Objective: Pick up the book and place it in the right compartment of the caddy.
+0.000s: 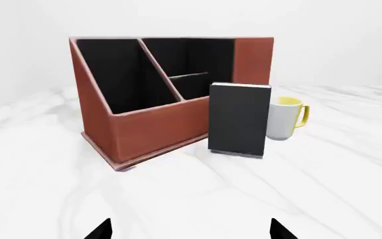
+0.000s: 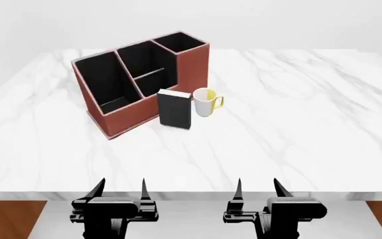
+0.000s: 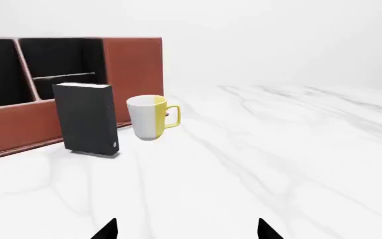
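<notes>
The black book (image 2: 174, 109) stands upright on the white marble table (image 2: 297, 124), right in front of the reddish-brown caddy (image 2: 121, 119). It also shows in the left wrist view (image 1: 238, 119) and the right wrist view (image 3: 85, 118). The caddy's tall right compartment (image 2: 181, 43) is at its far right end; its outer wall shows in the left wrist view (image 1: 252, 59) and the right wrist view (image 3: 133, 74). My left gripper (image 2: 121, 191) and right gripper (image 2: 258, 190) hang open and empty at the table's near edge, far from the book.
A white-and-yellow mug (image 2: 205, 102) stands just right of the book, close to the caddy's right end; it also shows in the left wrist view (image 1: 285, 117) and the right wrist view (image 3: 149, 116). A brown floor (image 2: 5, 219) shows below the table edge.
</notes>
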You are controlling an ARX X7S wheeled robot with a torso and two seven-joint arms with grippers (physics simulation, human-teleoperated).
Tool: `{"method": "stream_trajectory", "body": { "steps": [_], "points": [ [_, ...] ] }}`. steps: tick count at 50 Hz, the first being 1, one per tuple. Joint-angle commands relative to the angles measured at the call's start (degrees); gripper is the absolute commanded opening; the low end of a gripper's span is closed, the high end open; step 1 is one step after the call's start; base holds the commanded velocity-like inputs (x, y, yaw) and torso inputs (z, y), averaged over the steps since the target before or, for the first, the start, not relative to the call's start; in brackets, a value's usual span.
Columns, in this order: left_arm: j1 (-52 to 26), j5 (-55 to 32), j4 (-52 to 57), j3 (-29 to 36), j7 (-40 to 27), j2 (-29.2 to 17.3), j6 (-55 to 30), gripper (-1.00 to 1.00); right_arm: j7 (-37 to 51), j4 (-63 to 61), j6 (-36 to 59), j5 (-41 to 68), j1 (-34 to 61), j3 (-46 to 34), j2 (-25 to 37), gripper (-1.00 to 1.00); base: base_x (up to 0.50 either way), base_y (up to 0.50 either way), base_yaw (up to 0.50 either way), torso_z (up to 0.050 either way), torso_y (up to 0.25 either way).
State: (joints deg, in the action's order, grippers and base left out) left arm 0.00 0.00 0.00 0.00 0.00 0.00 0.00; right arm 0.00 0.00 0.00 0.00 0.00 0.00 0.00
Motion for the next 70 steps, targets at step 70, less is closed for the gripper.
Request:
{"method": "stream_trajectory", "body": {
  "steps": [70],
  "points": [
    [9.73,-5.17,33.29,5.13,-9.22,-8.75,-10.11,1.0,8.79,-27.6,5.96,10.48,-7.53,-4.48,8.2,1.0,0.0,-0.16,0.0,0.0,0.0]
  ]
}}
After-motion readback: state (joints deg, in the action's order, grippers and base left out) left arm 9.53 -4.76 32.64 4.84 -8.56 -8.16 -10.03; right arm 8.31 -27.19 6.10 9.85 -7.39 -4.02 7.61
